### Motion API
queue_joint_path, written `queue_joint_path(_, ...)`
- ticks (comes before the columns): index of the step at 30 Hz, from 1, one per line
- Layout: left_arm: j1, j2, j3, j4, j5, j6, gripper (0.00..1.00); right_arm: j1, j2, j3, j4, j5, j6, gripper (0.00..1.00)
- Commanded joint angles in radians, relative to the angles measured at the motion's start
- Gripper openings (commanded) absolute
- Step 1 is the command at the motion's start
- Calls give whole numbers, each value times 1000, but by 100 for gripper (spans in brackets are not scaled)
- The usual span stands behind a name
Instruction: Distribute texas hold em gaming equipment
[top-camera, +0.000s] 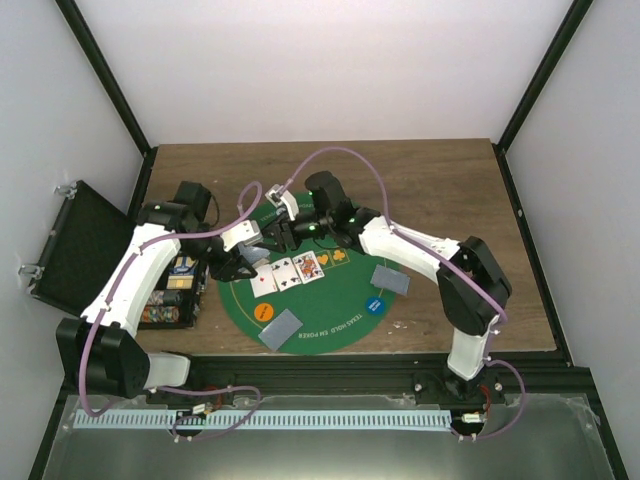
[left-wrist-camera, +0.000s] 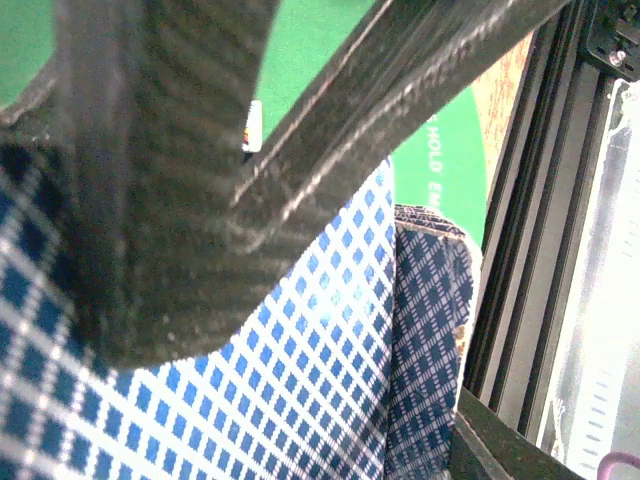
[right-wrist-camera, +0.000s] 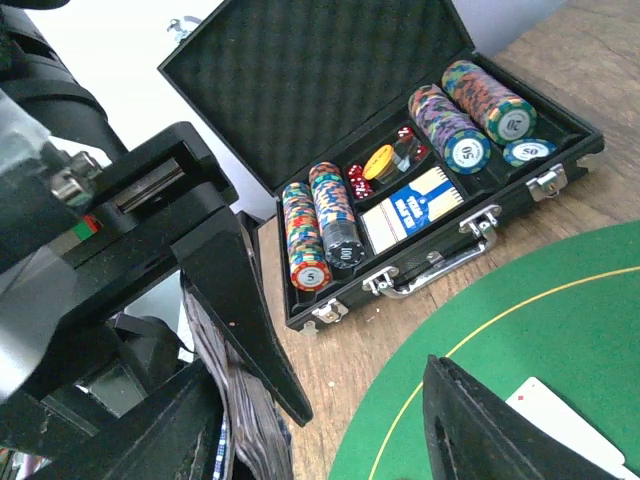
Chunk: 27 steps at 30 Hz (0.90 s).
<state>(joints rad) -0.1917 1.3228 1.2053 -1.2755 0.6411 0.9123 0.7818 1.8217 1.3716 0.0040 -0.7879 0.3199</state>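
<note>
Three cards (top-camera: 285, 272) lie face up in a row mid-mat (top-camera: 335, 300), with two grey-backed pairs out at the seats, one near (top-camera: 280, 328) and one right (top-camera: 390, 278), an orange chip (top-camera: 264, 311) and a blue chip (top-camera: 374, 305) beside them. Off the mat to the left, the case (right-wrist-camera: 300, 80) stands open with chip stacks racked inside. Both arms meet above the far-left side of the mat. The left gripper (top-camera: 243, 265) has its fingers (left-wrist-camera: 150, 200) pinched on the deck (left-wrist-camera: 330, 350), blue-checked back filling its own view. The right gripper (top-camera: 280, 230) comes in alongside with fingers spread, the deck's edge (right-wrist-camera: 235, 430) just beside one of them, and nothing looks caught between them yet. Reads like the board is being dealt: flop down, fourth card to come. The next move calls for the right fingers to nip only the top card, slide it clear while the left holds the pack firm, then lay it face up beside the row. Risk as I see it: two cards lifting together.
</note>
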Motion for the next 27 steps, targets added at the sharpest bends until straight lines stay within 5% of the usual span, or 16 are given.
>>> queue_joint_path(1,-6,-2,16,-13,30,12,46,-15,-31,-10,-75,102,-46,53)
queue_joint_path(6,-6,-5,4,-3,21,8,46,-15,-39,-4,-90,83,-57,43)
queue_joint_path(18,-6,2,-23,44,-24,-27,46,-12,-90,-5,-154,65,-84,2)
queue_joint_path(27,14,15,-50,96,-70,-73,46,-39,-180,-6,-246,106,-164,1)
